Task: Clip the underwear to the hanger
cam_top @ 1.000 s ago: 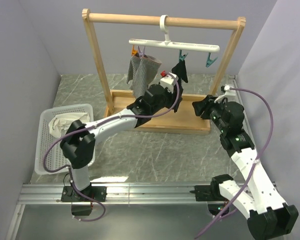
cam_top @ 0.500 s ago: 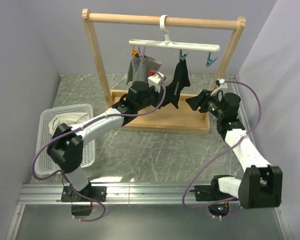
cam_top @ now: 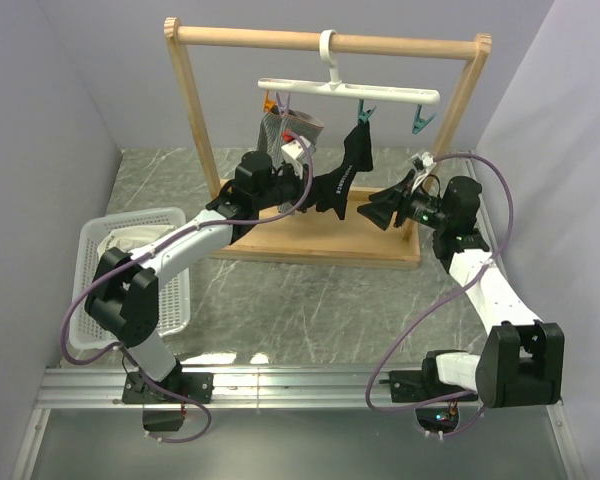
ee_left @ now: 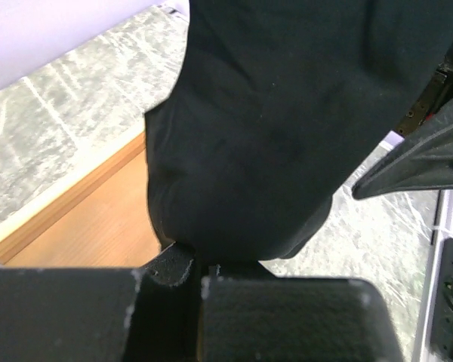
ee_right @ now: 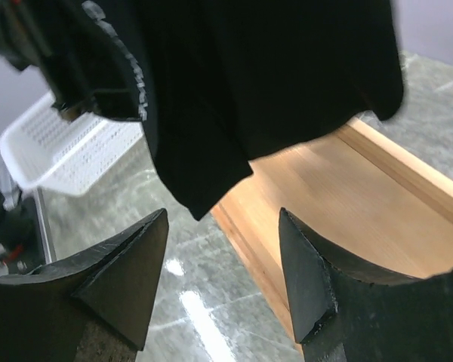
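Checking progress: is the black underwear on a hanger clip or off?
On, by one corner: the underwear hangs from a teal clip on the hanger, lower end pinched by the left gripper.

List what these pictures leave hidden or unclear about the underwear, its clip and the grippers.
- Top view: whether the teal clip bites the underwear is too small to tell.
- Top view: the tips of the left gripper merge with the black fabric.
- Left wrist view: the underwear fills the upper middle, hiding the hanger.
- Right wrist view: the upper edge cuts off the underwear's top, above the open right gripper.
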Controlling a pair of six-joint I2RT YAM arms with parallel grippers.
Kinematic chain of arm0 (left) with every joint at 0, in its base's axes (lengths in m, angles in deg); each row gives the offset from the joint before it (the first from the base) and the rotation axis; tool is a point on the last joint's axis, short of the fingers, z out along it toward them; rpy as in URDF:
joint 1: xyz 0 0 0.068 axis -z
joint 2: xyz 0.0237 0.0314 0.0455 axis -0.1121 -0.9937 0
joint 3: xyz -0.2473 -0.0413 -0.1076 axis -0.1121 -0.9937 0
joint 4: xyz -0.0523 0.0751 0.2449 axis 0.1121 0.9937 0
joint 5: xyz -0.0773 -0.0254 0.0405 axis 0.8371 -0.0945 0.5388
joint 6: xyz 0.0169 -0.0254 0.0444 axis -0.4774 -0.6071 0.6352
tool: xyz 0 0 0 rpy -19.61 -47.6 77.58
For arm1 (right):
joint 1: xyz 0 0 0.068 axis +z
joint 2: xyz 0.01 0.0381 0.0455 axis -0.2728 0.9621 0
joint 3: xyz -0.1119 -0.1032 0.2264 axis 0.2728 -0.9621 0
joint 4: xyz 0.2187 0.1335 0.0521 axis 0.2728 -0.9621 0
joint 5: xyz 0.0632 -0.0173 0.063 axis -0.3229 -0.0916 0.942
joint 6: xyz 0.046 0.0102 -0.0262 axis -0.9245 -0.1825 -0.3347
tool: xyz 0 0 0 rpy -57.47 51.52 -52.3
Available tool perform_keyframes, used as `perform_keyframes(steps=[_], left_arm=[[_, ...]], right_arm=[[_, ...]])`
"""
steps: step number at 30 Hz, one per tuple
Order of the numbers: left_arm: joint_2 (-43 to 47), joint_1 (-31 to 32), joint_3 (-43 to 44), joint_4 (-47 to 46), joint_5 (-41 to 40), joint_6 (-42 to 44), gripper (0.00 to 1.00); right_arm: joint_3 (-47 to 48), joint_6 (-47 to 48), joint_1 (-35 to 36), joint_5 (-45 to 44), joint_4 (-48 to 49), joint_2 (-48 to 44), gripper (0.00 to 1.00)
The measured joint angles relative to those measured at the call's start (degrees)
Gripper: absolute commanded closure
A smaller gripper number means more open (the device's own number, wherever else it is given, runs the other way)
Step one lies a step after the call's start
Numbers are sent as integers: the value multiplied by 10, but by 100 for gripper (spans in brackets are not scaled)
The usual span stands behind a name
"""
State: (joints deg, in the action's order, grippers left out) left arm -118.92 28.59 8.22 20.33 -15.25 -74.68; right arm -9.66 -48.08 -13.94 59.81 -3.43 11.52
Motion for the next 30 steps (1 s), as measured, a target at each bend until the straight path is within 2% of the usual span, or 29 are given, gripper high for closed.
perform_keyframes(steps=[8, 15, 21, 25, 26, 27, 28, 30], left_arm=[[-12, 0, 7, 0, 24, -21, 100], [-25, 0, 20, 0, 31, -39, 99], [-25, 0, 20, 0, 35, -45, 100], [-25, 1, 20, 0, 35, -51, 99], [-25, 1, 20, 0, 35, -54, 98], [-25, 2, 20, 0, 35, -55, 97], [-25, 2, 20, 0, 35, -56, 96], [-25, 4, 20, 0, 38, -58, 86]], right_arm=[[-4, 73, 41, 7, -16, -15, 33], [-13, 117, 96, -41, -25, -15, 34], [-12, 128, 108, -91, -12, 2, 52], [-9, 131, 109, -112, -14, 20, 76], [-8, 133, 109, -115, -15, 22, 90], [-7, 134, 110, -116, -15, 23, 96], [-6, 137, 110, -118, -16, 23, 100], [-6, 138, 110, -118, -18, 22, 100]])
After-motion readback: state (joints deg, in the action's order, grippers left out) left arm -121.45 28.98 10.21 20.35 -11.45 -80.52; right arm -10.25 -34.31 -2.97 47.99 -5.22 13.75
